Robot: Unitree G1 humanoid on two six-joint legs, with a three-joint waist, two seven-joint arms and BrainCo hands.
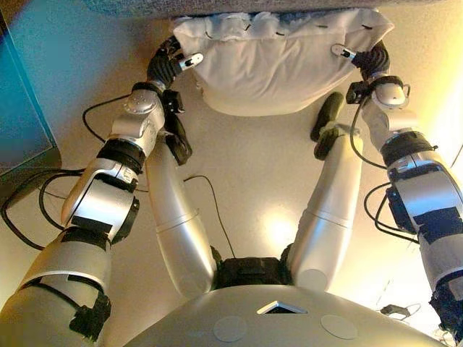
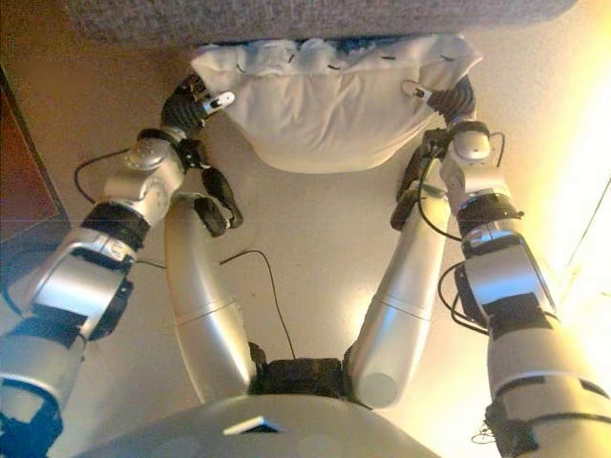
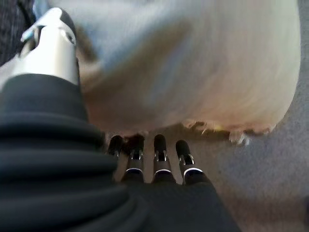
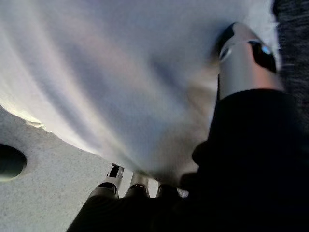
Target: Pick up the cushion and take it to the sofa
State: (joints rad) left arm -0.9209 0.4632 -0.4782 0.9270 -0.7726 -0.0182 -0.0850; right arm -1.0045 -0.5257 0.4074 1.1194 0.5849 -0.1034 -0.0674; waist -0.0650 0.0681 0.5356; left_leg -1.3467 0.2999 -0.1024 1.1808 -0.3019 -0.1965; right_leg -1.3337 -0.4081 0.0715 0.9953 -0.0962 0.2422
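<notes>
A white cushion (image 1: 278,61) is between my two hands, its top edge against the grey sofa (image 1: 217,6) at the far side. My left hand (image 1: 173,63) is open around its left end, thumb (image 3: 53,43) on the upper face and fingers (image 3: 145,154) straight under it. At the right end my right hand (image 1: 362,58) is open around it the same way, thumb (image 4: 246,58) over the cloth and fingers (image 4: 125,186) below. The cushion (image 3: 193,72) sags in the middle above the floor.
A dark cabinet or panel (image 1: 22,108) stands at the left edge, close to my left arm. Pale carpeted floor (image 1: 253,166) lies under the cushion. Strong light falls across the floor at the right (image 2: 587,191).
</notes>
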